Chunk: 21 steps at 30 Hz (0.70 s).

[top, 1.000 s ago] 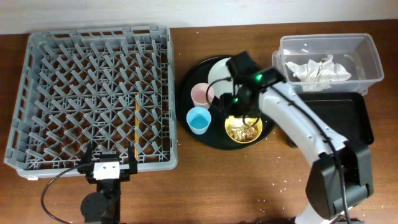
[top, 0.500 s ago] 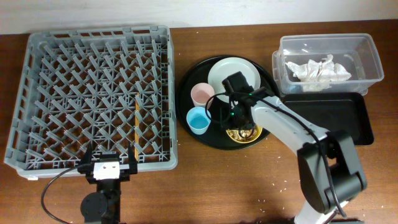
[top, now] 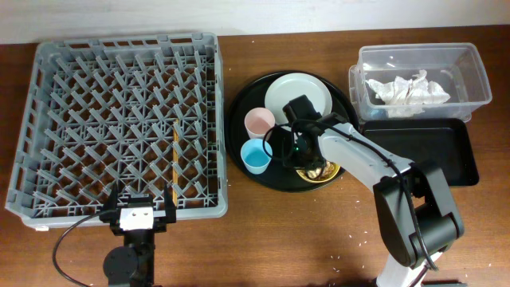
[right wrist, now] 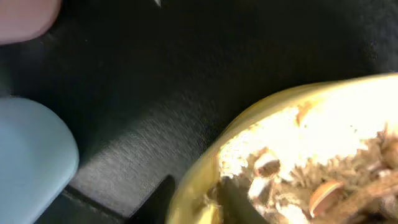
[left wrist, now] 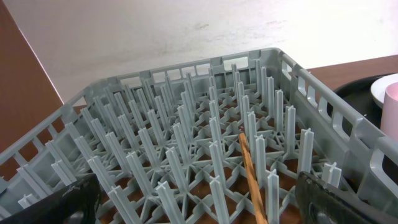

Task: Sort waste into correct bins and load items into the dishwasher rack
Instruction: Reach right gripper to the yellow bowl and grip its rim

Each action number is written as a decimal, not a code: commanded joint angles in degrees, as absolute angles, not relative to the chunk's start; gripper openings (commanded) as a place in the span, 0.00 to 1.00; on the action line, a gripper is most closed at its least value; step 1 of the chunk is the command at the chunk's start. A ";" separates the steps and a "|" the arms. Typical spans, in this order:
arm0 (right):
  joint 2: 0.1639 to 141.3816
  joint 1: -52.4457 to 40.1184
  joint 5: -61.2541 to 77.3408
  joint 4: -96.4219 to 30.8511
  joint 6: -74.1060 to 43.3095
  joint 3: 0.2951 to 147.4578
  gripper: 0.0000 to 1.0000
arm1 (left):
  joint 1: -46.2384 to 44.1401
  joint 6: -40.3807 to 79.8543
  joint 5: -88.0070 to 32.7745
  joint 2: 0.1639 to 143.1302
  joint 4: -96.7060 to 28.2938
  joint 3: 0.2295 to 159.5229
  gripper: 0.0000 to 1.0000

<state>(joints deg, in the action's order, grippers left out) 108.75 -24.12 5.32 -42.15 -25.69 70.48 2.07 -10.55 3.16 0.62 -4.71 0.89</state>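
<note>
The yellow bowl point(top: 328, 171) with brownish food scraps point(right wrist: 336, 174) sits on the round black tray point(top: 239, 112), beside the pink cup point(top: 258, 121), the light-blue cup point(top: 255, 154) and the pale plate point(top: 307, 89). My right gripper point(top: 307, 163) is down at the bowl's left rim point(right wrist: 249, 130). One finger is outside the rim and one inside, not yet closed on it point(right wrist: 199, 199). My left gripper point(left wrist: 199, 202) is open and empty at the front edge of the grey dishwasher rack point(top: 119, 119). White napkins point(top: 406, 89) lie in the clear tub point(top: 470, 64).
A thin orange-brown stick point(top: 174, 159) lies in the rack, also in the left wrist view point(left wrist: 252, 177). The shallow black rectangular tray point(top: 422, 151) sits in front of the clear tub at the right. Rice-like grains are scattered on the table near the front.
My right gripper has come down from above the plate's edge onto the yellow bowl's left rim and is closing on it. The left arm has not moved.
</note>
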 commanded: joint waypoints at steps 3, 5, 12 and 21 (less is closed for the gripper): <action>108.57 -24.32 3.60 -45.71 -25.78 74.41 0.34 | 2.46 -11.44 2.52 0.30 -4.62 0.51 0.99; 108.57 -24.32 3.57 -46.09 -25.80 75.68 0.34 | 2.46 -11.44 2.55 0.30 -4.62 0.51 0.99; 108.60 -24.36 3.55 -45.87 -25.80 75.88 0.29 | 2.46 -11.44 2.52 0.30 -4.64 0.51 0.99; 109.40 -24.38 3.29 -45.84 -25.80 75.70 0.29 | 2.46 -11.44 2.52 0.30 -4.62 0.51 0.99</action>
